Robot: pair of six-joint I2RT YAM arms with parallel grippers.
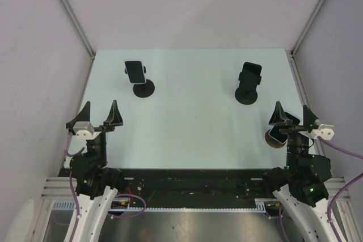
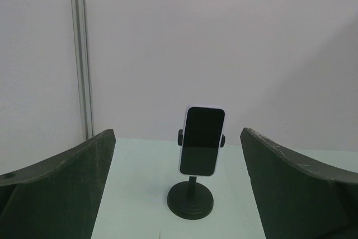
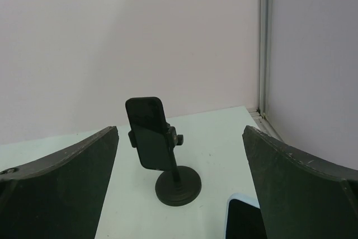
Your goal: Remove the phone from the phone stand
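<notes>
Two phones sit upright in stands at the far side of the table (image 1: 193, 123). A white-rimmed phone (image 1: 135, 71) is in the left stand (image 1: 143, 89) and a black phone (image 1: 250, 73) in the right stand (image 1: 247, 96). A third phone (image 1: 279, 132) lies tilted near a brown disc (image 1: 271, 139), just below the right gripper (image 1: 291, 106). Both that gripper and the left gripper (image 1: 100, 103) have fingers spread wide apart, holding nothing.

Far left of table (image 1: 187, 134): left phone (image 1: 135, 71) on left stand (image 1: 143, 89). Far right, well apart: right phone (image 1: 250, 75) on right stand (image 1: 247, 96). Near right edge: third phone (image 1: 279, 133), apparently beneath right claw (image 1: 292, 111); mostly hidden.
</notes>
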